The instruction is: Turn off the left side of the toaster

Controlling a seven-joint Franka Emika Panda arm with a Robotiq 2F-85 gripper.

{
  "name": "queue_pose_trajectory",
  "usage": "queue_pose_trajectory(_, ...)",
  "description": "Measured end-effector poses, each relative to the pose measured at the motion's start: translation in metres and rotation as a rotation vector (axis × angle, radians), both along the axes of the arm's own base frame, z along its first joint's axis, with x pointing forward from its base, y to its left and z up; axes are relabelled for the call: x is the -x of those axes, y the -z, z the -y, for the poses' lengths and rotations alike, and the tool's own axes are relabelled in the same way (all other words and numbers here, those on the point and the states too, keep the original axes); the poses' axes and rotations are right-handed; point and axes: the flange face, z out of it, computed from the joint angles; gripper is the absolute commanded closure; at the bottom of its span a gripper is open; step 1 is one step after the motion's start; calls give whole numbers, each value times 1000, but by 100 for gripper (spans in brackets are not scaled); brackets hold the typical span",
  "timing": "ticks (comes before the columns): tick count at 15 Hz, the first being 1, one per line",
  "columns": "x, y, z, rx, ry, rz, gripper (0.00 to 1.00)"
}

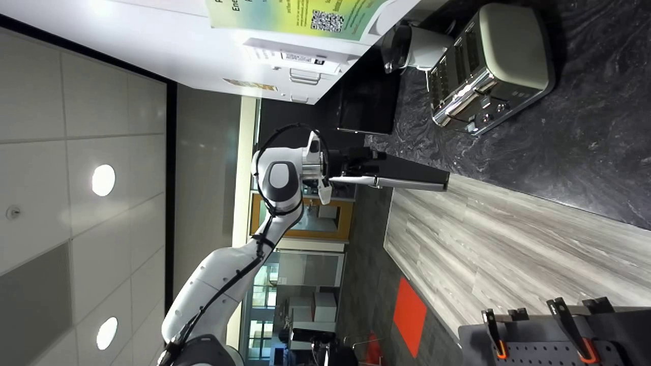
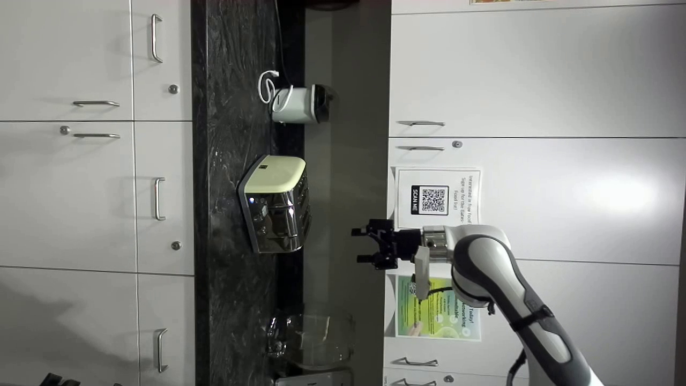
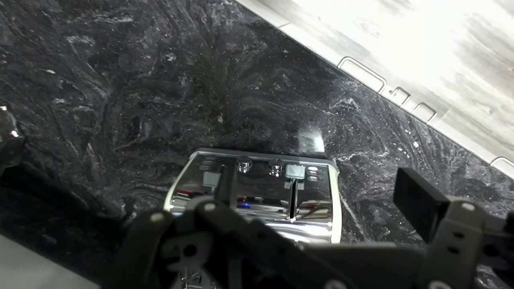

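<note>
Hanging over the dark marbled desk (image 3: pixel 132 76), I have my jaws released, their two fingers (image 3: pixel 419 206) spread well apart. The toaster (image 2: pixel 270 214) stands upright on that desk in both exterior views, and in an exterior view a gap shows between its casing and my fingers. From my wrist I look down on its shiny front, where two grey levers (image 3: pixel 295 171) flank a pair of round knobs (image 3: pixel 276 167). One lever sits in full sight at the end of its slot; beside the other, one of my fingers crosses the panel and hides part of it. A small bluish spot (image 2: pixel 252 200) shines low on the front in an exterior view; whether lamp or reflection I cannot tell. The toaster stands between a pale appliance (image 2: pixel 293 105) with a dark top and a see-through vessel (image 2: pixel 316 332). White cabinets (image 2: pixel 536 198) with metal bar handles show behind my white and grey arm (image 2: pixel 554 343).
</note>
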Motion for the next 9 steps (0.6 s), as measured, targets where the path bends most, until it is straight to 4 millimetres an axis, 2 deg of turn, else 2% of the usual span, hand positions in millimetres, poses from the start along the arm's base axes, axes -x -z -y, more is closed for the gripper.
queue_pose_trajectory(4,-23,60,0,-19,1,45,0)
queue_pose_trajectory(9,-19,123,0,-57,33,33,0)
